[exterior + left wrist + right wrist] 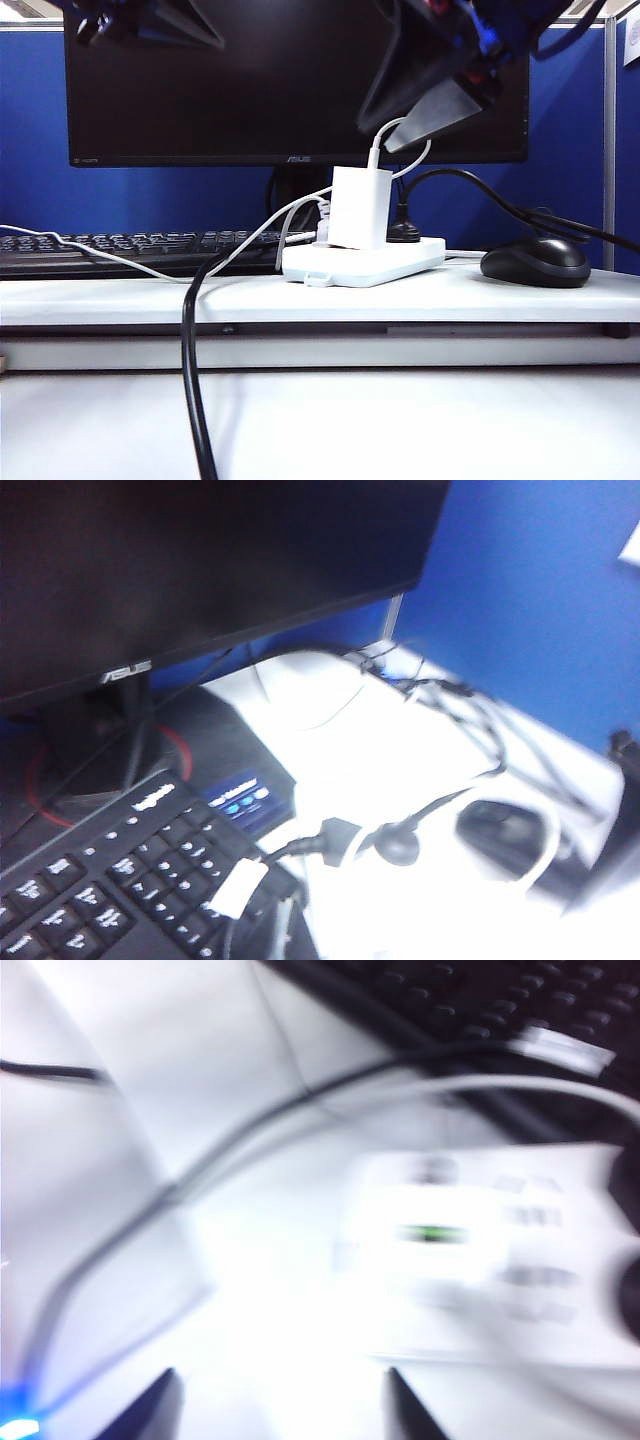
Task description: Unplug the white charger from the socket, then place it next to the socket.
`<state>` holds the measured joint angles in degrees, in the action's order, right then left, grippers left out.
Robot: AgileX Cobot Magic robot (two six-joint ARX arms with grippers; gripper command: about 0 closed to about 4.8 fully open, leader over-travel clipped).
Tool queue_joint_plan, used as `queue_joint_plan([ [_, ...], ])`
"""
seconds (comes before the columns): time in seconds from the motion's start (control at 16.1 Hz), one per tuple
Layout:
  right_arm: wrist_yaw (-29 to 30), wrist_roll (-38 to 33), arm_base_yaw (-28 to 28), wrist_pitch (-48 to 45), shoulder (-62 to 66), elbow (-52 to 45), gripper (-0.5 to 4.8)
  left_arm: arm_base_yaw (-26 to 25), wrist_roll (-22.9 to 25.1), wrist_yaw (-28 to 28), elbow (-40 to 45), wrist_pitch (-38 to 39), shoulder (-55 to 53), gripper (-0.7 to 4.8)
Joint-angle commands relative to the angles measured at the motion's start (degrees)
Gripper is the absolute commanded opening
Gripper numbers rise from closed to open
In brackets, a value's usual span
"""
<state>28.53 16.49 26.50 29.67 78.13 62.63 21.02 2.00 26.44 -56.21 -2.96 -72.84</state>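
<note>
On the table (300,300), the charger (358,207) stood upright in the socket (365,264), directly beneath the right gripper (280,1400), its jaws apart and empty; the left gripper's jaws stayed shut.

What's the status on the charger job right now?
Right hand open, above the socket. Left hand partly in view. White charger plugged in. Black plug crowds it.

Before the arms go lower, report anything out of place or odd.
Nothing looks damaged. The white charger stands plugged upright in the socket. The open right gripper and left gripper hang above, touching nothing.
</note>
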Motion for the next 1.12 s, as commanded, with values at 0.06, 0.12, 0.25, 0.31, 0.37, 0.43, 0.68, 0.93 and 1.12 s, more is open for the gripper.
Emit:
queue_joint_plan([
  [0.06, -0.87, 0.07, -0.39, -2.19, 2.51, 0.37, 2.85, 2.47, 5.2, 0.74, -0.13, 0.87, -1.09, -0.05],
  [0.12, -2.89, 0.17, -0.42, -3.06, 2.99, 0.37, 2.85, 4.55, 6.29, 0.74, -0.13, 1.18, -1.97, -0.05],
  [0.25, -2.99, 0.74, 0.22, -5.86, 3.5, 0.37, 2.85, 5.14, 7.43, 0.81, -0.13, 1.31, -3.52, -0.05],
  [0.31, -3.39, 0.72, 0.28, -7.43, 3.78, 0.37, 2.85, 6.12, 8.02, 0.72, -0.13, 1.49, -4.52, -0.05],
  [0.37, -4.39, 0.74, 0.28, -8.87, 3.89, 0.39, 2.85, 6.6, 8.35, 0.79, -0.13, 1.64, -5.79, -0.05],
  [0.43, -4.28, 0.7, 0.35, -9.29, 4.02, 0.39, 2.85, 6.64, 8.63, 0.79, -0.11, 1.86, -6.16, -0.05],
  [0.68, -4.22, 0.66, 0.35, -11.56, 5.62, 0.37, 2.85, 6.64, 8.74, 0.57, -0.11, 2.05, -6.73, -0.05],
  [0.93, -4.22, 0.22, 0.39, -13.25, 9.4, 0.39, 2.84, 6.64, 8.72, 0.55, -0.11, 2.12, -6.78, -0.05],
  [1.12, -4.31, 0.02, 0.42, -13.68, 10.12, 0.39, 2.83, 6.64, 8.74, 0.57, -0.11, 2.25, -7.13, -0.05],
])
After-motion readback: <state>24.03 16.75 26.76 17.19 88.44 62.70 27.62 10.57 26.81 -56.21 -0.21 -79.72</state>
